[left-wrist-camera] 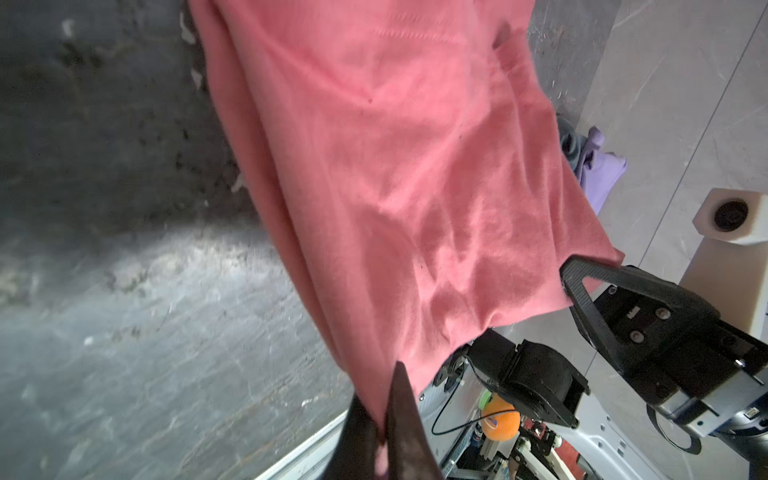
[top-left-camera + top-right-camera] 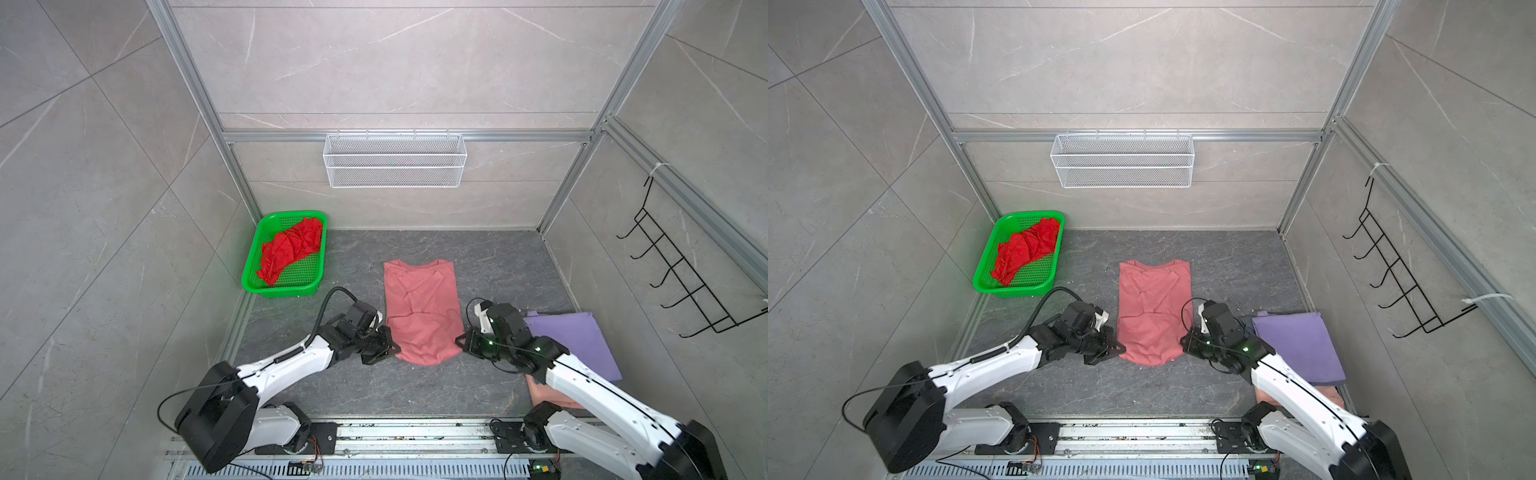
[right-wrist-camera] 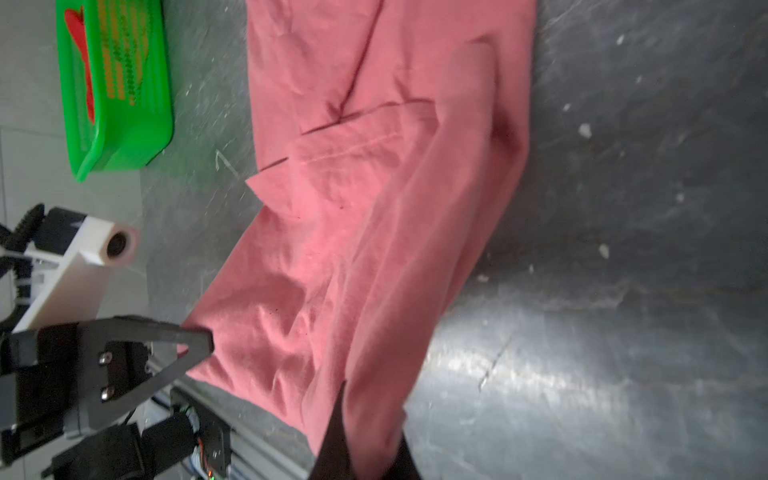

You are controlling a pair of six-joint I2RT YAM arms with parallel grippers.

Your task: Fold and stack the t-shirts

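Hem corners of the salmon-pink t-shirt (image 2: 419, 307) are clamped by the left gripper (image 2: 395, 347) and right gripper (image 2: 459, 338). Its long axis is laid straight away from both, collar farthest.

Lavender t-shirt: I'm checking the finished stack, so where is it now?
In both top views the lavender t-shirt lies folded on the right of the table, right of the salmon-pink t-shirt, atop a peach one.

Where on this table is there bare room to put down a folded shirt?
Free: the far right corner of the tabletop, bordered by the salmon-pink t-shirt, the lavender t-shirt and the back wall; the near strip between that pink hem and the front rail. Crowded: around the green basket and the near-right stack.
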